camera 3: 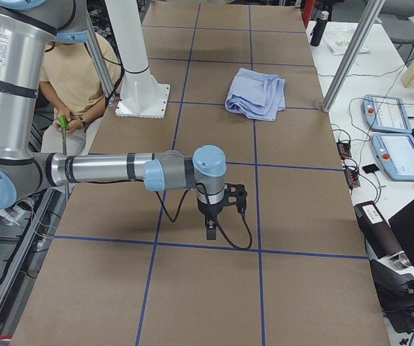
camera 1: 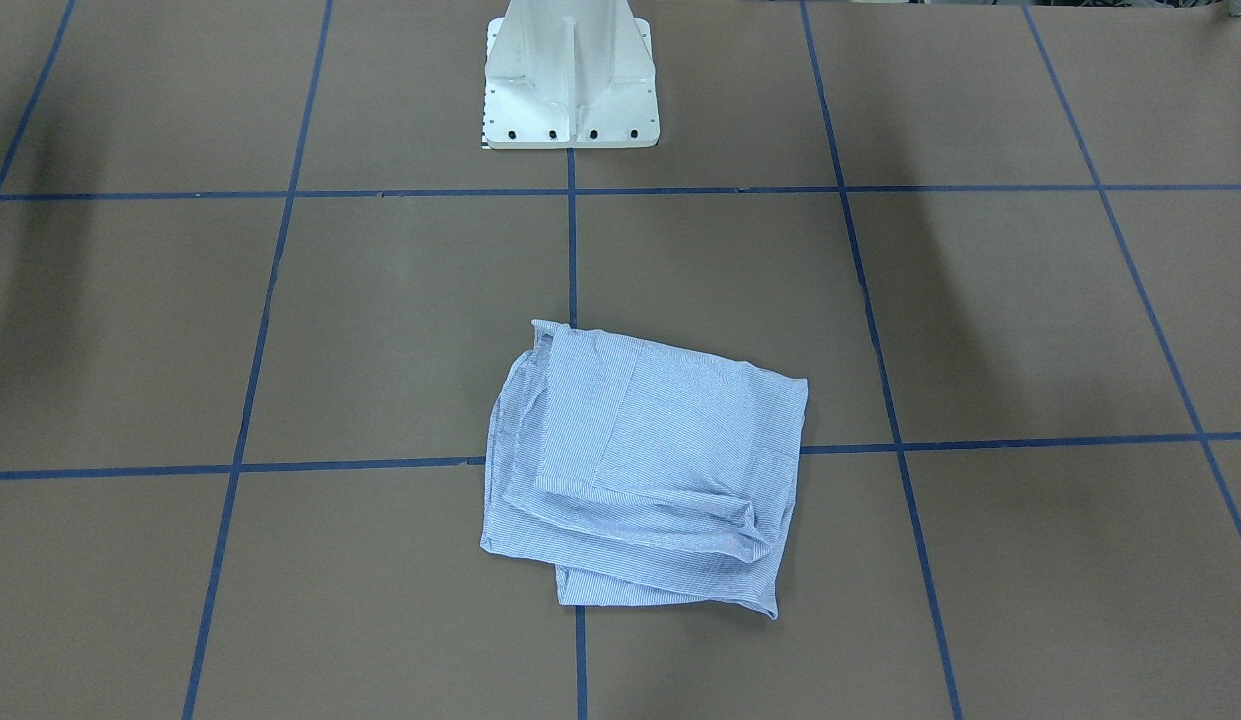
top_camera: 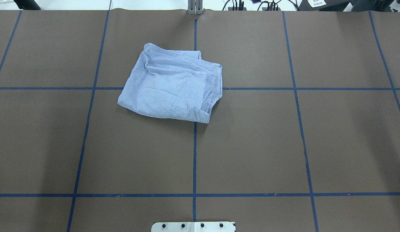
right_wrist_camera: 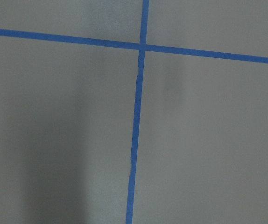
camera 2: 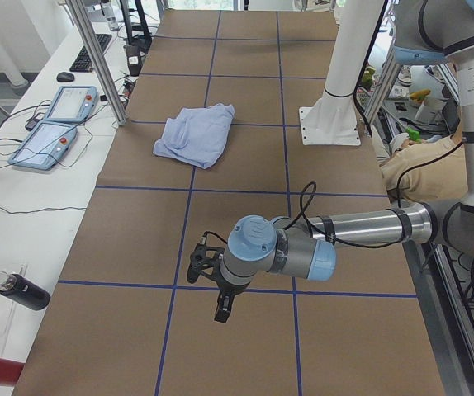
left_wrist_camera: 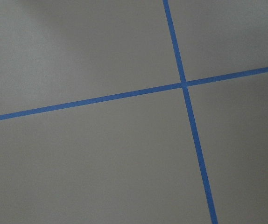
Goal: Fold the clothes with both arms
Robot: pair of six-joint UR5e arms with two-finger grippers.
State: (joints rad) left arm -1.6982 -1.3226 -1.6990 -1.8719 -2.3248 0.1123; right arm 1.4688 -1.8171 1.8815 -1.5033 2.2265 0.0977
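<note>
– Two arms and one shirt: how far along is your fold?

– Far along, by the look of it. Your shirt [camera 1: 640, 470] lies on the table [top_camera: 251, 145] as a compact, roughly square bundle of several stacked layers. It sits on the half farthest from the robot, a little toward the robot's left, over a crossing of blue tape [camera 1: 280, 466] lines. No sleeve or collar sticks out.

– Is it neat?

– Not quite. In the front view the layers step out unevenly at the edge farthest from the robot, and one corner there bunches into creases. You may judge the main folds done. At most a tidy-up or one more fold is left.

– Where are the grippers?

– Both are well apart from the shirt. The left gripper [camera 2: 219, 307] hangs above bare table toward the end on the robot's left. The right gripper [camera 3: 210, 229] hangs the same way toward the opposite end. No cloth hangs from either.

– Are the fingers spread or pressed together?

– You cannot tell. Each gripper shows only in a side view, and both wrist cameras show nothing but brown table and tape, no fingers.
</note>
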